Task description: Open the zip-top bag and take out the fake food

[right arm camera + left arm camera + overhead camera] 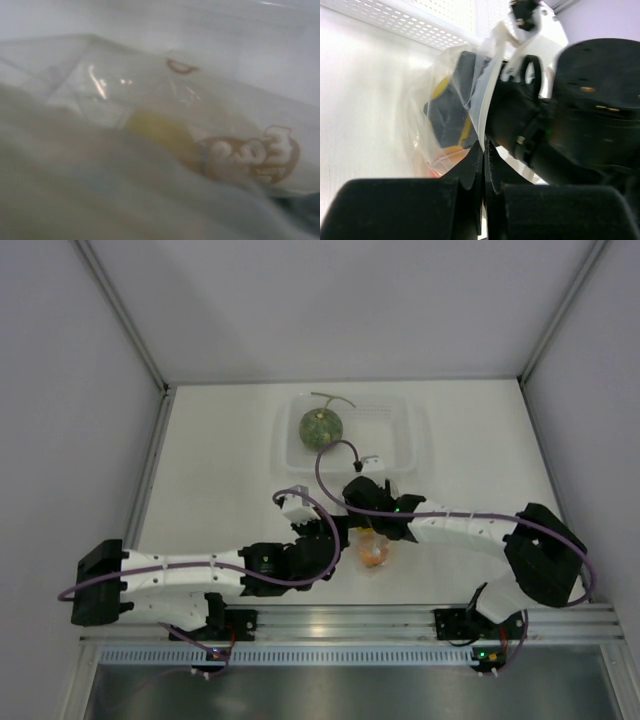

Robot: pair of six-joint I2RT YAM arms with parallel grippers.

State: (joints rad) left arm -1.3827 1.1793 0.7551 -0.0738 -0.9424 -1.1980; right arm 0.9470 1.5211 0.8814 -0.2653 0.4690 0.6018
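The mottled green melon lies in the rigid clear tub at the back. The zip-top bag hangs between both grippers near the front middle, with the orange-red fruit inside. In the left wrist view my left gripper is shut on the bag's edge; the yellow fruit and the orange-red fruit show through it. My right gripper reaches into the bag from the right. Its wrist view is veiled by bag plastic, with a yellow blur behind it; its fingers are hidden.
White walls close in the table on three sides. A metal rail with both arm bases runs along the near edge. The two arms cross close together just in front of the tub.
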